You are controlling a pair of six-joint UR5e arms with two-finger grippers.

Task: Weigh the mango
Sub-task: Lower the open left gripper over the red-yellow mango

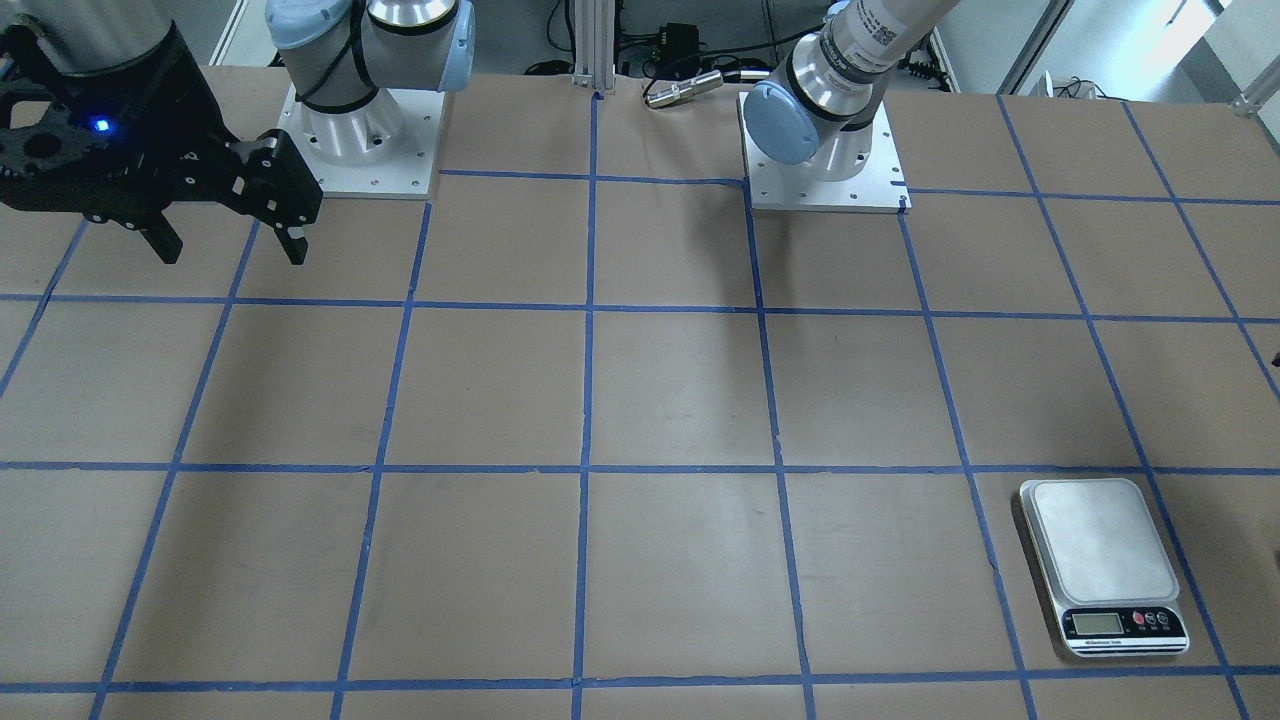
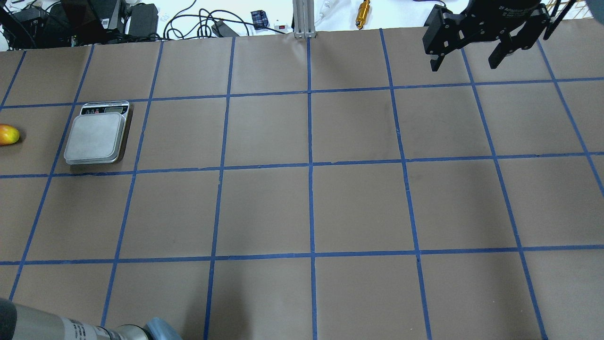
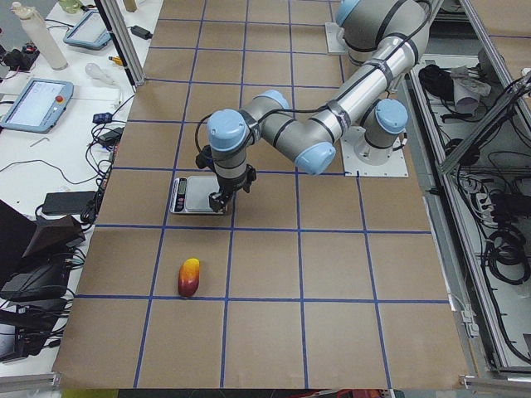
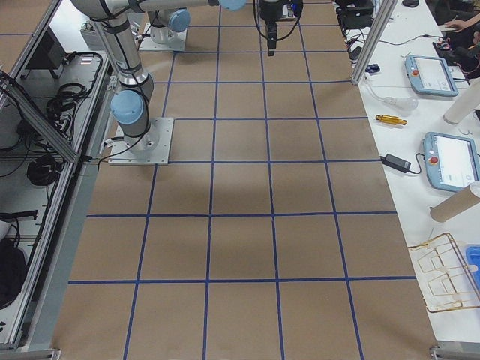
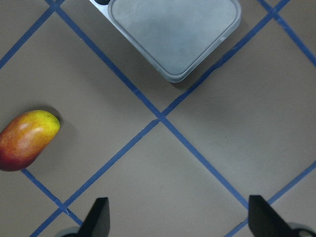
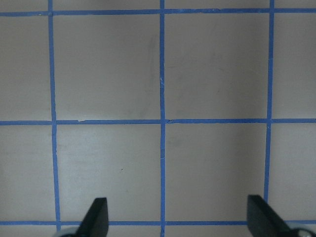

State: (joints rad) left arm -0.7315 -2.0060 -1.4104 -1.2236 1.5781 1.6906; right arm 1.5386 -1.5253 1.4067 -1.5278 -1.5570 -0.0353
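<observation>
The mango [image 5: 27,140], yellow at one end and red at the other, lies on the brown table beside the scale, not on it. It also shows at the overhead view's left edge [image 2: 8,134] and in the exterior left view [image 3: 189,276]. The silver scale [image 2: 96,137] has a bare platform [image 5: 173,34] and also shows in the front-facing view [image 1: 1100,565]. My left gripper [image 5: 180,219] is open and empty, high above the table between scale and mango. My right gripper [image 2: 467,54] is open and empty, high over the far right of the table [image 6: 177,217].
Blue tape lines grid the table [image 2: 311,208]. A gold cylinder [image 2: 363,8] and cables lie beyond the far edge. Tablets and a wire rack [image 4: 446,274] stand on the side bench. The arm bases [image 1: 360,140] are bolted at the robot's side.
</observation>
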